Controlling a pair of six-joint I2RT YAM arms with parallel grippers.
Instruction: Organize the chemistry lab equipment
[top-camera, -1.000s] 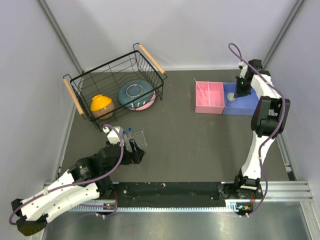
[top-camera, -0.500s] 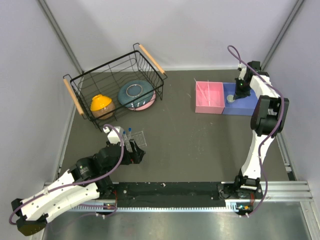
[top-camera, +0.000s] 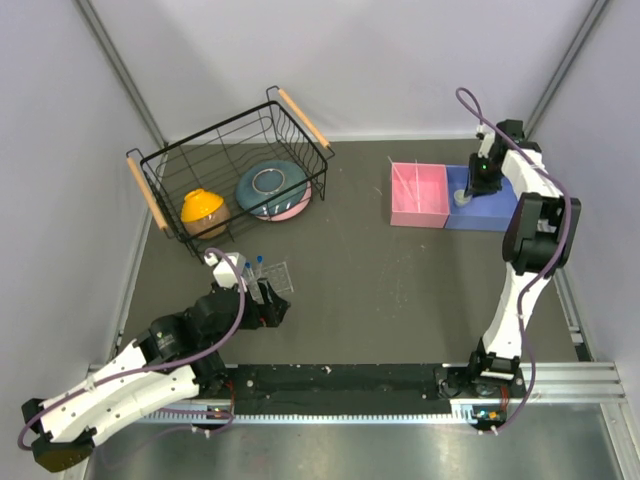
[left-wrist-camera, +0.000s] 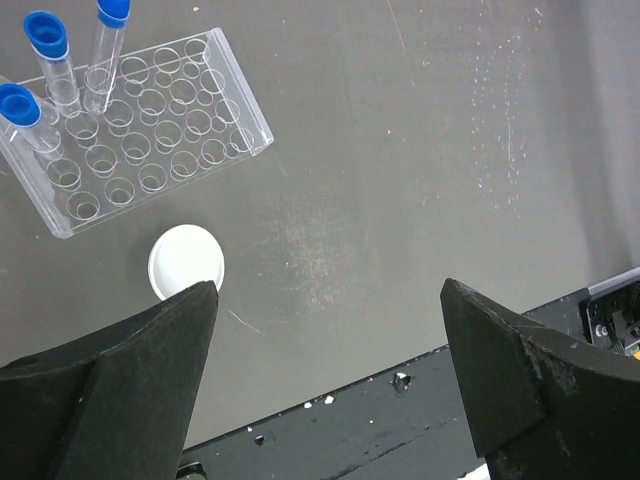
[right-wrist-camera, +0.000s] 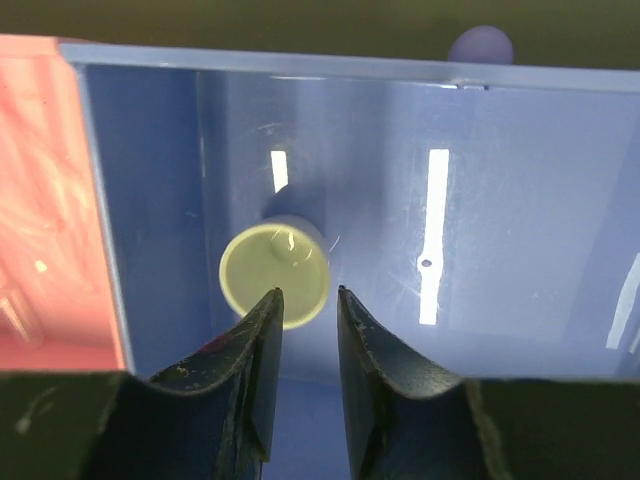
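The dark grey table (top-camera: 380, 290) is matt and scuffed. A black wire basket (top-camera: 222, 160) sits at its far left, and at the far right a pink bin (top-camera: 432, 205) touches a blue bin (top-camera: 495, 212), both smooth plastic boxes. Thin clear rods (top-camera: 408, 185) lie in the pink one. Near the left arm, a flat clear tube rack (left-wrist-camera: 150, 140) drilled with rows of round holes lies on the table. Three clear tubes (left-wrist-camera: 62, 75) with blue caps stand in its end holes. Just beside the rack rests a round white cup (left-wrist-camera: 186, 262), next to the left fingers (left-wrist-camera: 130, 380), which are spread wide and hold nothing. A second cup (right-wrist-camera: 274, 275), pale and glossy, stands on the blue bin's floor; the right fingers (right-wrist-camera: 240, 370) hang just over it, a narrow gap between them, gripping nothing
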